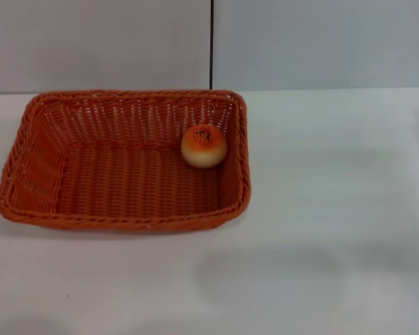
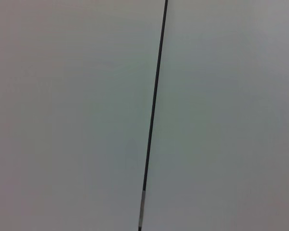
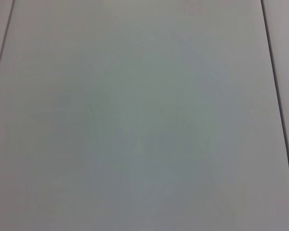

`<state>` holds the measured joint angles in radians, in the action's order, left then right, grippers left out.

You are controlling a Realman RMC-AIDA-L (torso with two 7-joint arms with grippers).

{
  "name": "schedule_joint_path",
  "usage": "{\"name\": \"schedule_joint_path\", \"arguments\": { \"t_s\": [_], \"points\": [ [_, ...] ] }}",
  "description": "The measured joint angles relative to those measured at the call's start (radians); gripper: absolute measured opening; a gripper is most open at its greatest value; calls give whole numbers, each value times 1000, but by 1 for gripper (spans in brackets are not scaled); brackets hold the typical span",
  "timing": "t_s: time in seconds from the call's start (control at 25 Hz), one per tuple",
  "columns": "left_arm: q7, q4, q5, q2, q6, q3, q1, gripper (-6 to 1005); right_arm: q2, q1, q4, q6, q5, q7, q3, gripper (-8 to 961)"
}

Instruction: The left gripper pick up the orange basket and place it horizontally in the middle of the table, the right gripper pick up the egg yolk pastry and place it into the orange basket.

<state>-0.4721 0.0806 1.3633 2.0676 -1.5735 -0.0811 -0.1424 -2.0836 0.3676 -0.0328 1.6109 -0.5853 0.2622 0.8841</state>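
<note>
The orange basket (image 1: 126,162) lies lengthwise across the white table (image 1: 321,230), left of centre in the head view. Inside it, against the far right corner, rests the egg yolk pastry (image 1: 204,145), a round cream bun with an orange-brown top and black specks. Neither gripper shows in any view. Both wrist views hold only plain grey wall panels with dark seams.
A grey panelled wall (image 1: 300,42) with a vertical dark seam (image 1: 211,42) rises behind the table's far edge. White tabletop stretches to the right of the basket and in front of it.
</note>
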Motion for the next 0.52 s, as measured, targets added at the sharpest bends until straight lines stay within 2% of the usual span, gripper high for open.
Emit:
{"name": "schedule_joint_path", "arguments": {
  "t_s": [0.12, 0.52],
  "points": [
    [49, -24, 0, 0, -2, 7, 0, 833, 0, 10, 1, -26, 0, -3, -1, 614],
    [55, -52, 0, -2, 5, 9, 9, 833, 1, 38, 6, -61, 2, -5, -1, 614]
  ]
}}
